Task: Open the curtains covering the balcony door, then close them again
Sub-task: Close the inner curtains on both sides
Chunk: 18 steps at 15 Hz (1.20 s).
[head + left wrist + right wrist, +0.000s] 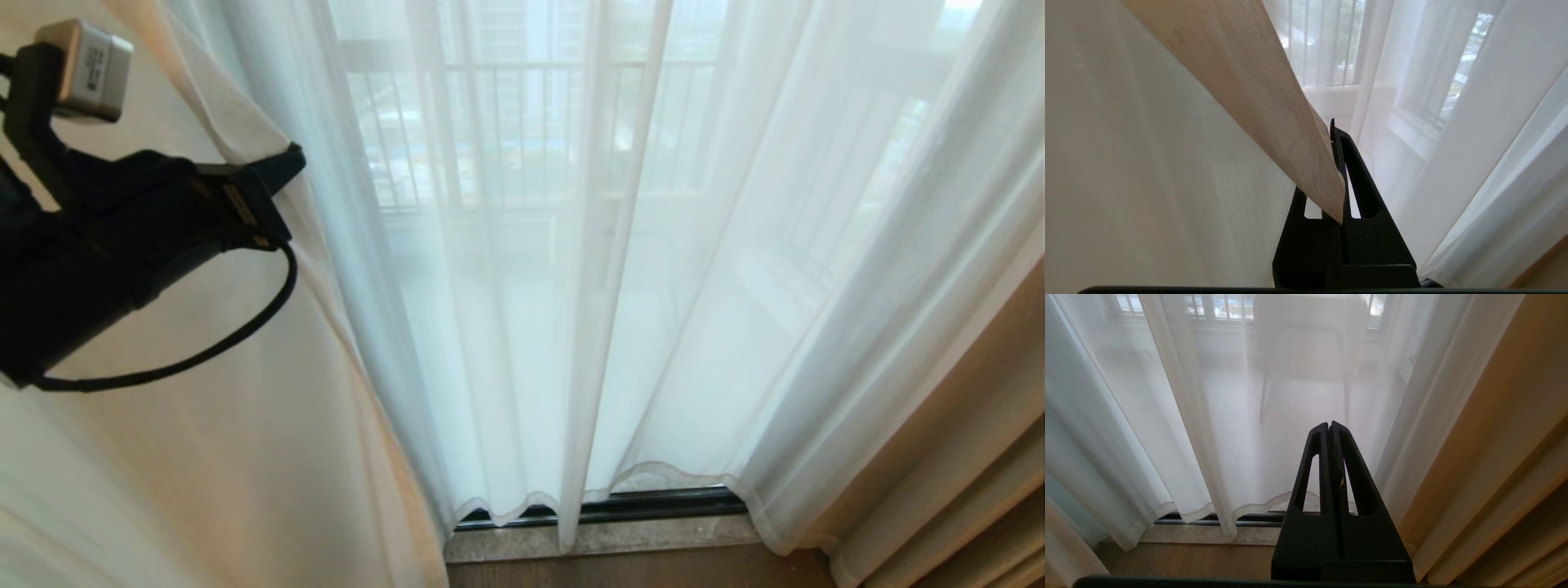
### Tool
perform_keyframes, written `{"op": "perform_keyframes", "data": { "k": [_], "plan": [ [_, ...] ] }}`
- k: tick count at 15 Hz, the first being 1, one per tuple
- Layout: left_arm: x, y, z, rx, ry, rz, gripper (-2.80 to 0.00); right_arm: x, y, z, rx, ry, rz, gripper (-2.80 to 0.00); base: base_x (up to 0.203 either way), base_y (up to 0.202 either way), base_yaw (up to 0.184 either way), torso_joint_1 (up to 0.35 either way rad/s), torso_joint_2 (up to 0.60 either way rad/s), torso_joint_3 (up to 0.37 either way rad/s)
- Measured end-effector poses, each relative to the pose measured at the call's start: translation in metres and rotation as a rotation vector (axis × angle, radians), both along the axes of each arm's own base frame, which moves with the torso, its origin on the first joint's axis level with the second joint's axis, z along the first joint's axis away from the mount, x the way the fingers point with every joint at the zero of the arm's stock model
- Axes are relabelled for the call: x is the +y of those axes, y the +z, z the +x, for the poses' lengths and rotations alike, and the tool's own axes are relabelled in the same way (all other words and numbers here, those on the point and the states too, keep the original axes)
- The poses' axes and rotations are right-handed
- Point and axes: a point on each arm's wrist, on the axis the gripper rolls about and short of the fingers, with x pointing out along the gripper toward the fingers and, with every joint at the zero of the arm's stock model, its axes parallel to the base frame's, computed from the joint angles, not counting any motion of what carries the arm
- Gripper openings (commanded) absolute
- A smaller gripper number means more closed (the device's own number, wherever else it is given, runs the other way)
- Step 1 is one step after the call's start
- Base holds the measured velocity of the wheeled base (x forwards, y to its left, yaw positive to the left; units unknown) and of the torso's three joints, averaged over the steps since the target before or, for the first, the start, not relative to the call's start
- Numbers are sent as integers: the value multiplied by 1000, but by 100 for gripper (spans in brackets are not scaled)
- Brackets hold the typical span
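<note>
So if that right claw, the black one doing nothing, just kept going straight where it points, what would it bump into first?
Most likely the sheer white curtain hanging right ahead of the shut right gripper. The pale chair is beyond the fabric. Depth is hard to judge.

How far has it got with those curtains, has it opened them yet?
Not yet, by the look of it. The sheer white curtains hang across the balcony door, so nothing looks opened. In hand: the left gripper is shut on a fold of curtain edge at the left. The right gripper is shut on nothing, low before the curtains. Left: opening them, then closing them again.
</note>
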Motion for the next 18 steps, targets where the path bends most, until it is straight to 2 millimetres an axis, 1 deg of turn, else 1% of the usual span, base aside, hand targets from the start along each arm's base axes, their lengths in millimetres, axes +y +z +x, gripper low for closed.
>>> {"op": "perform_keyframes", "data": {
  "k": [6,10,14,18],
  "plan": [
    [-46,9,20,-12,-114,-12,-280,0,0,0,0,0,0,-280,0,0,0,0,0,0],
    [-75,11,35,-28,-174,-22,-280,0,0,0,0,0,0,-280,0,0,0,0,0,0],
    [-96,9,49,-26,-204,-25,-280,0,0,0,0,0,0,-280,0,0,0,0,0,0],
    [-112,5,55,-14,-238,-33,-280,0,0,0,0,0,0,-280,0,0,0,0,0,0]
  ]
}}
